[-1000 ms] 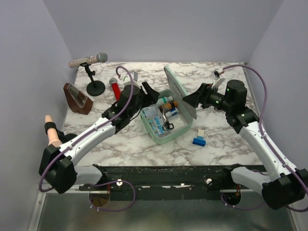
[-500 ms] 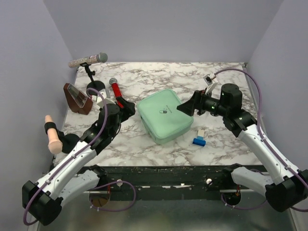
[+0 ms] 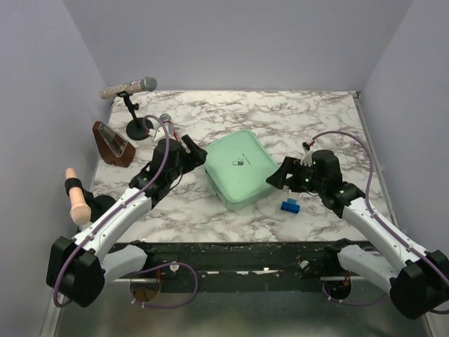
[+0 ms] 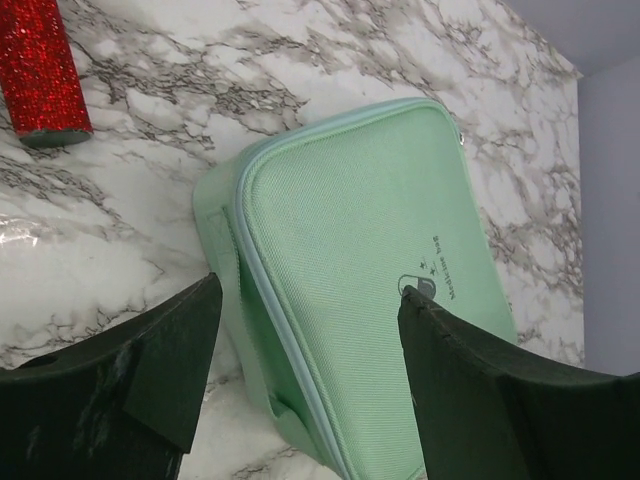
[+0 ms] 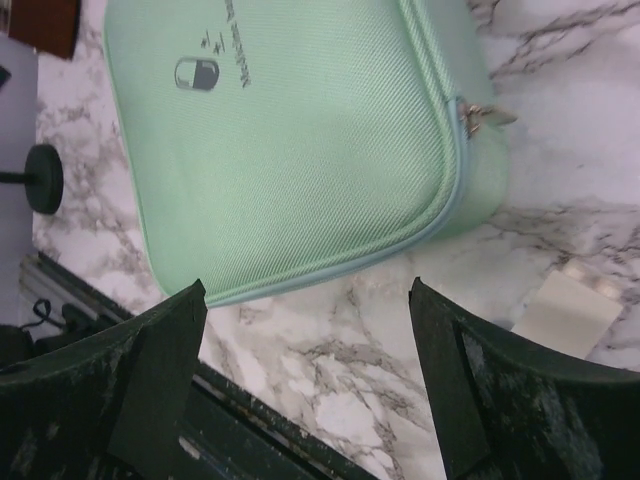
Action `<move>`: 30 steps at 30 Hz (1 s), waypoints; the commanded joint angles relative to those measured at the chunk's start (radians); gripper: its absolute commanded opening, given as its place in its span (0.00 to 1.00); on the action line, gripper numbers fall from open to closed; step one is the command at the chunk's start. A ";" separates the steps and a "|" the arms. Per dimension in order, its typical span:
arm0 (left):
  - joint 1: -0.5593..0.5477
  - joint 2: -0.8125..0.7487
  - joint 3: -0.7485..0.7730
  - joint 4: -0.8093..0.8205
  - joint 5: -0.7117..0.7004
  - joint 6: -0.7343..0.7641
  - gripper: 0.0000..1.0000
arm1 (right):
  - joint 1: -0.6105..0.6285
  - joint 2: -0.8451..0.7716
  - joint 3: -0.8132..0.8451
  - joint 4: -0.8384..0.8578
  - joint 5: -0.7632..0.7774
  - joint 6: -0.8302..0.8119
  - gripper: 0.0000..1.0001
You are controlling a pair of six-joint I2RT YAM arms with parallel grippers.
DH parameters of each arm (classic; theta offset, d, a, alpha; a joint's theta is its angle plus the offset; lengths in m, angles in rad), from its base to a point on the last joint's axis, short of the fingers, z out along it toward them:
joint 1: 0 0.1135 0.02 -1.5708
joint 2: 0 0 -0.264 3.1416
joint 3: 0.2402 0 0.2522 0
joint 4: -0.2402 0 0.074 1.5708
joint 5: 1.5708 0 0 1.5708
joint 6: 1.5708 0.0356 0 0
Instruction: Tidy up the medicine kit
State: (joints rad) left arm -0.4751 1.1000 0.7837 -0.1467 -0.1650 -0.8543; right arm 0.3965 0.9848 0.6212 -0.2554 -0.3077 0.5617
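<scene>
The medicine kit point(image 3: 240, 168) lies shut on the marble table, a mint-green case with a small dark logo on its lid. My left gripper point(image 3: 197, 152) is open at the kit's left corner. In the left wrist view one of its fingers point(image 4: 165, 365) is over the marble and the other over the kit point(image 4: 370, 250) lid beside the logo. My right gripper point(image 3: 278, 177) is open at the kit's near right side. In the right wrist view the right gripper point(image 5: 305, 292) spans bare marble just off the edge of the kit point(image 5: 300, 140), holding nothing.
A small blue and white box point(image 3: 290, 203) lies right of the kit. A red glitter microphone point(image 4: 40, 65) lies behind my left gripper. At the back left are a microphone on a stand point(image 3: 130, 88) and a brown wedge-shaped object point(image 3: 112, 144). A pink handle point(image 3: 76, 196) stands at the left edge.
The kit's lid, open a second ago, is now shut. Both grippers came down to the kit's sides, the right one moving nearer and lower. Both jaws have widened.
</scene>
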 commanded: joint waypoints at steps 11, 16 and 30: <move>0.001 -0.160 -0.215 0.029 0.116 -0.094 0.79 | -0.028 0.225 0.172 0.097 0.260 0.035 0.91; -0.003 -0.157 -0.359 0.226 0.229 -0.176 0.79 | -0.036 0.418 0.294 0.107 0.179 -0.014 0.92; -0.007 0.239 -0.120 0.313 0.315 -0.030 0.77 | 0.008 0.351 0.032 0.245 -0.114 -0.036 0.81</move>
State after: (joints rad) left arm -0.4797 1.2903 0.5636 0.1528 0.1421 -0.9657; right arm 0.3668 1.3735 0.7162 0.0078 -0.3218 0.5415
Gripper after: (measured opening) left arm 0.778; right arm 0.820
